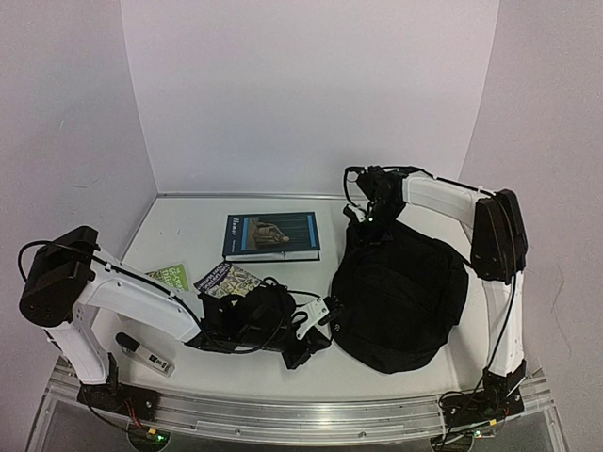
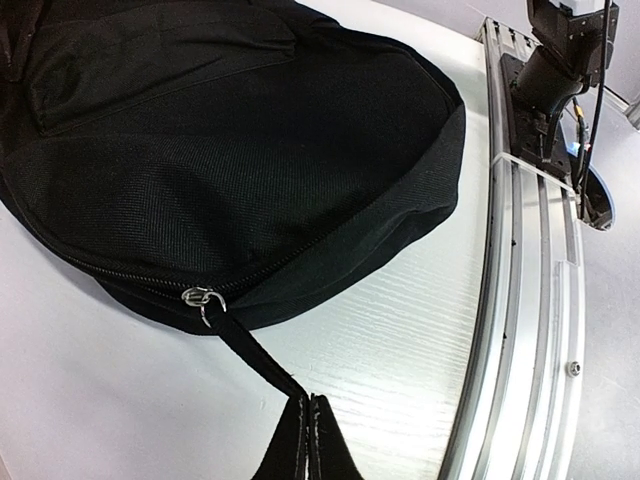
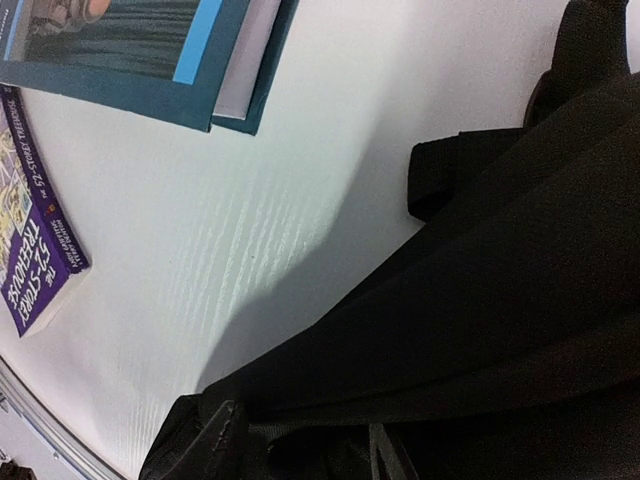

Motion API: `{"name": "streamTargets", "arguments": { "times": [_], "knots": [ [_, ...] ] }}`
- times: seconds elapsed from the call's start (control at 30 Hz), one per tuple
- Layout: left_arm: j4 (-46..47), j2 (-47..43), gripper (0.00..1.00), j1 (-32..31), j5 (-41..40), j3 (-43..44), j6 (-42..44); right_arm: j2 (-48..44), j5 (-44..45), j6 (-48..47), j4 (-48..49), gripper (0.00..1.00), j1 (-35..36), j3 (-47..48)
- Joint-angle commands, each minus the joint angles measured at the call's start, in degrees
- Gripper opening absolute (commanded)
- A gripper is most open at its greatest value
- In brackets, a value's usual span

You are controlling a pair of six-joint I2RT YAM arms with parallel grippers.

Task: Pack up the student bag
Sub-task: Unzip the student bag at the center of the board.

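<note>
The student bag (image 1: 400, 292) is a large black backpack lying on the right half of the table. My left gripper (image 1: 327, 313) reaches it from the left, low at its near-left edge. In the left wrist view the left gripper (image 2: 308, 410) is shut on the black pull strap (image 2: 245, 350), which runs taut to the zipper ring (image 2: 203, 298) on the bag (image 2: 230, 150). My right gripper (image 1: 372, 221) sits at the bag's far top end. In the right wrist view its fingers (image 3: 215, 430) straddle a fold of the bag's fabric (image 3: 500, 300), wide open.
A blue hardcover book (image 1: 271, 234) lies at the back centre, also seen in the right wrist view as the blue book (image 3: 120, 50). A purple paperback (image 1: 226, 279) and a green booklet (image 1: 170, 276) lie left of centre. A small white-and-black object (image 1: 146, 353) rests near the left base. The metal rail (image 2: 520, 300) borders the near edge.
</note>
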Motion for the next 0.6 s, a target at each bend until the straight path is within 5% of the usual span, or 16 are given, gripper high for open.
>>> {"name": "streamTargets", "arguments": {
  "times": [0.0,0.3,0.57],
  "knots": [
    [3.3,-2.7,0.0,-0.7,-0.6,-0.8,-0.9,-7.2,-5.9,-2.1,0.4,0.53,-0.2,-0.9],
    [5.0,-3.4,0.0,-0.6,-4.5,-1.2,-1.0,-13.6,-7.6,-8.2,-8.2,0.79,4.8,-5.4],
    [4.2,-2.5,0.0,-0.5,-4.9,-0.3,-1.2,-9.7,1.3,-9.9,-14.6,0.76,12.7,-4.6]
  ]
}}
